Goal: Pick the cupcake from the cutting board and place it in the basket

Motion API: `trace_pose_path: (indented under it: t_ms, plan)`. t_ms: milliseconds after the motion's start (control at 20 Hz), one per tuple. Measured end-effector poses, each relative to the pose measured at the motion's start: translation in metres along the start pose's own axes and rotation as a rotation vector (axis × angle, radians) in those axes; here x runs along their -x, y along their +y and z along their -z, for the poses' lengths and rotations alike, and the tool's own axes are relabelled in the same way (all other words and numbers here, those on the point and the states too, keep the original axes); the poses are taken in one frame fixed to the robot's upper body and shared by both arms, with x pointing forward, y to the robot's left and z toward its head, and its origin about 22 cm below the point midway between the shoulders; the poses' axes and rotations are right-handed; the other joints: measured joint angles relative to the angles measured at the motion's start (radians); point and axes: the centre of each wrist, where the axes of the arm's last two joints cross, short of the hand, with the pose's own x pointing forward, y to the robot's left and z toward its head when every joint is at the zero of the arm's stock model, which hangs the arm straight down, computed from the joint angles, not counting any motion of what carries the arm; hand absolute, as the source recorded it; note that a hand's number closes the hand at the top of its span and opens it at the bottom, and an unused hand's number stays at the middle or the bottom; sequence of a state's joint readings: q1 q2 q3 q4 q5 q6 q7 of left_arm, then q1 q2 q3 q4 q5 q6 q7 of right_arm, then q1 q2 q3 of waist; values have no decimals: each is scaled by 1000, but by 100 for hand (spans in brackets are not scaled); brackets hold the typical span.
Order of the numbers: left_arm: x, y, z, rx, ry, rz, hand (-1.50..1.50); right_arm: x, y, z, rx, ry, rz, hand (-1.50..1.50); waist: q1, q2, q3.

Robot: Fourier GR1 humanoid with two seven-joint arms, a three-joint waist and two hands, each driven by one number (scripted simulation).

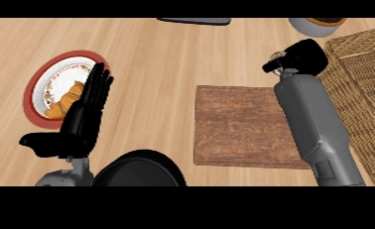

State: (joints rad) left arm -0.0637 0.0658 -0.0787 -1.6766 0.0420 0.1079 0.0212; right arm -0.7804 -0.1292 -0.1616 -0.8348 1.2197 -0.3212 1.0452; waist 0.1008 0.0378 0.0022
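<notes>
The right hand (304,57) is curled around something small, most likely the cupcake (278,56); only a bit peeks out. It hangs past the cutting board (242,124), just beside the basket (355,69). A cupcake is probably light, soft and easy to squash, so hold its sides, low down. The left hand (84,109) rests open, fingers straight, by the plate (44,82)

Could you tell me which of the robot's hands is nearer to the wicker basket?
Right. The right hand is curled just beside the basket; the left hand rests open far across the counter, over the plate.
</notes>
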Motion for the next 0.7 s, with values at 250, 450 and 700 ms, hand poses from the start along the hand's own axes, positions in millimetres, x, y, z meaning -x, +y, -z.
trace_pose_path:
  t_ms: [250, 450, 700]
  plan:
    - [4, -3, 3, -4, 10, 5, 0, -42, -25, -9, 177, -94, 139, 150, -11, -7, -2]
    - [4, 3, 3, -18, 16, 10, 0, -71, -40, -25, 269, -149, 210, 150, -23, -16, -2]
    - [6, 6, -1, -33, 16, 12, 0, -96, -55, -36, 315, -145, 257, 150, -40, -22, -3]
